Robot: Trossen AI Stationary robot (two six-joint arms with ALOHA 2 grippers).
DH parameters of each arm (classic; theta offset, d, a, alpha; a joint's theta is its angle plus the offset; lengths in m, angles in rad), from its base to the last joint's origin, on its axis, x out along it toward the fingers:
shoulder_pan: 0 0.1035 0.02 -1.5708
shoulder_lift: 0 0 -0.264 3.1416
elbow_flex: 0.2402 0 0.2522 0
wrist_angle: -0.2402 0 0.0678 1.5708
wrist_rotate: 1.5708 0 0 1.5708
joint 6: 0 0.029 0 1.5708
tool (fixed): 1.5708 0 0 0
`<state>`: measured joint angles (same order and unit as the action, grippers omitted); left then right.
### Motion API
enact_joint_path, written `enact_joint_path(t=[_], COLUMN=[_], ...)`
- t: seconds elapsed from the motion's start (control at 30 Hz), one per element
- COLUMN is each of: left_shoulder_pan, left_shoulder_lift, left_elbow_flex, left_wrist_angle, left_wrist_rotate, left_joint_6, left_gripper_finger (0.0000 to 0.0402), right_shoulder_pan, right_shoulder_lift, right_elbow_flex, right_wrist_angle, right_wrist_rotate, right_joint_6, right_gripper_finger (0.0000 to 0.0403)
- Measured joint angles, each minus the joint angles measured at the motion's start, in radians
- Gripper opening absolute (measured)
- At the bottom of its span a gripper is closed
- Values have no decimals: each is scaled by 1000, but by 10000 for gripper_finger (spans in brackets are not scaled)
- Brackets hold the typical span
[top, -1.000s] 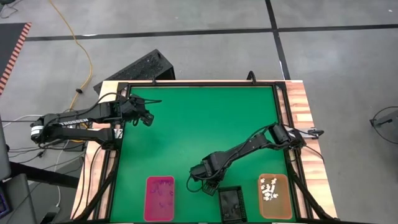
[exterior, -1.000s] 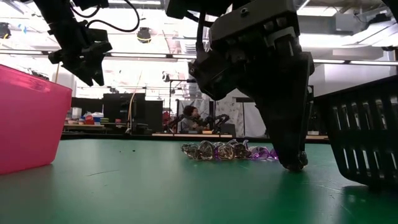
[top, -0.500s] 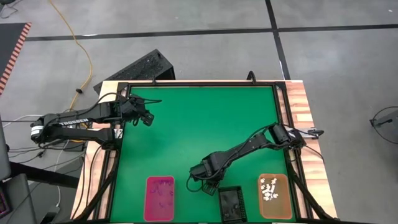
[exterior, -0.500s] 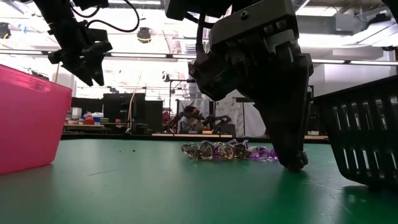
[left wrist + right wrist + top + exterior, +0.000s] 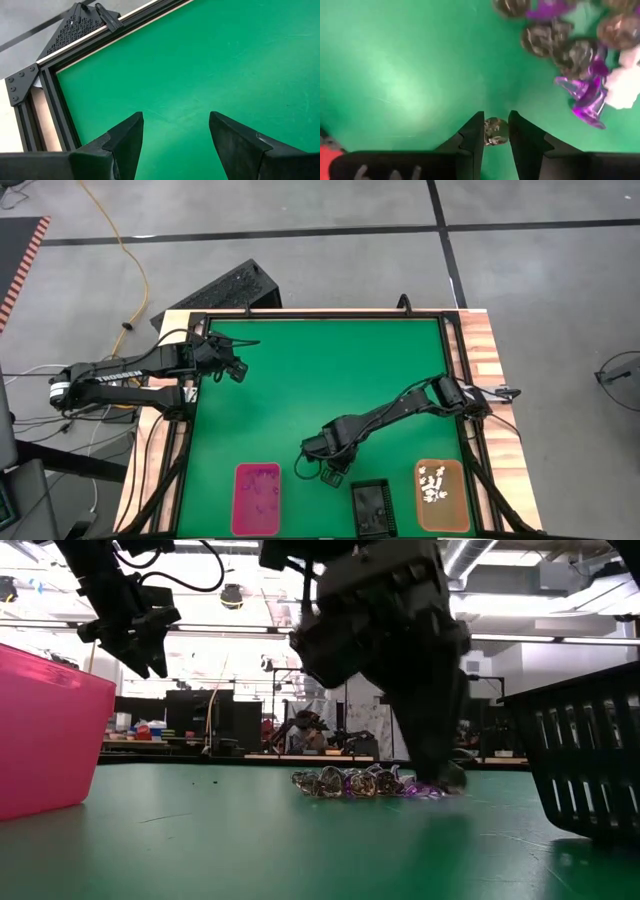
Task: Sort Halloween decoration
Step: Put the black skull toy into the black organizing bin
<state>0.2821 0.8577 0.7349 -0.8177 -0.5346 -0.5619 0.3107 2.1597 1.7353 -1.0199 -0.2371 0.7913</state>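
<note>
My right end effector (image 5: 496,131) is down at the green felt-covered table (image 5: 300,380), near its front edge, in the stretch between the pink rectangular plastic tray (image 5: 256,498) and the black slotted plastic tray (image 5: 372,505). Its two dark fingers (image 5: 472,135) are drawn close together with a small dark, shiny plastic trinket (image 5: 494,131) sitting between them; the fingers press it from both sides, so I am clamped on that one piece.

The rest of the Halloween decoration lies just beside my fingertips as a loose cluster of tiny plastic trinkets (image 5: 575,55) on the green surface: dark glossy ones, clear purple ones and a white one, several touching each other. From table height the same cluster (image 5: 365,782) shows as a low row, with my right end effector (image 5: 440,775) at its end nearest the black tray (image 5: 585,760).

More white trinkets (image 5: 436,485) lie in the orange rectangular plastic tray (image 5: 442,520) at the front right. Small pieces also show inside the pink tray, though I cannot tell their kind.

My left end effector (image 5: 175,135) hangs above the far left corner of the table, well apart from the trinkets, its fingers spread and holding nothing.
</note>
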Motion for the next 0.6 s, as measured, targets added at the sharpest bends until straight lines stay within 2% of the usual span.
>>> enact_joint_path(t=[0.2,0.3,0.5,0.6], left_shoulder_pan=[0,0,0,0], left_shoulder_lift=[0,0,0,0], left_elbow_flex=[0,0,0,0], left_wrist_angle=[0,0,0,0], left_wrist_rotate=[-1,-1,0,0], left_joint_6=[3,4,-6,-15], left_gripper_finger=[219,219,219,219], right_shoulder_pan=[-5,5,96,149], right_shoulder_lift=[0,0,-1,-1], right_elbow_flex=[86,158,275,278], right_wrist_angle=[-84,-182,-367,-378], right_wrist_rotate=[1,-14,-26,-33], right_joint_6=[-39,-41,-5,55], right_gripper_finger=[112,112,112,113])
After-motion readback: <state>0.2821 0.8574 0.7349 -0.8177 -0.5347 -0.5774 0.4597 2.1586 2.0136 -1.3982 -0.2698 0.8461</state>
